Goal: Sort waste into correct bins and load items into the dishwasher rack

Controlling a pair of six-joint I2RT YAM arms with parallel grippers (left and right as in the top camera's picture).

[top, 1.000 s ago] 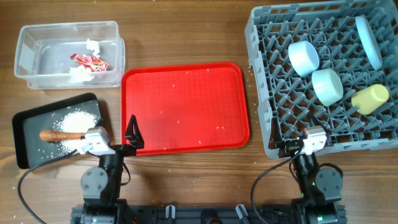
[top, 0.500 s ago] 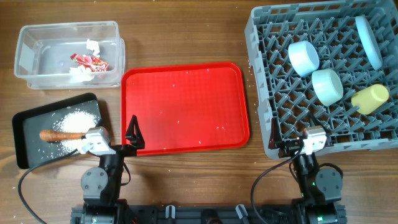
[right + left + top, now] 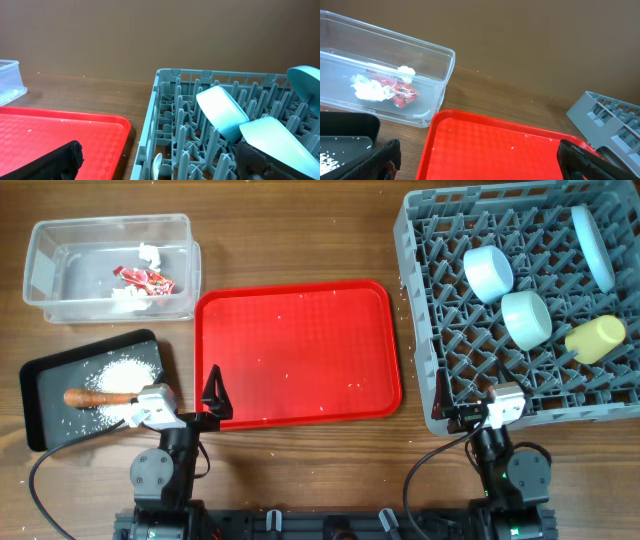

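Note:
The clear tub (image 3: 75, 265) holds the red wrapper (image 3: 146, 278) and white paper scraps (image 3: 127, 298). The black tray (image 3: 48, 385) holds rice grains (image 3: 128, 370) and the carrot piece (image 3: 95, 396). The grey rack (image 3: 420, 330) holds the pale-blue plate (image 3: 592, 242), white-blue bowl (image 3: 488, 272), pale-green bowl (image 3: 526, 318) and yellow cup (image 3: 596, 338). My left gripper (image 3: 480, 162) is open and empty over the red tray's near edge. My right gripper (image 3: 160, 162) is open and empty at the rack's near left corner.
The large red tray (image 3: 300, 350) lies between the bins and the rack, with a few white specks on it. A small white spoon-like piece (image 3: 156, 165) stands in the rack's near corner. Bare wood table surrounds everything.

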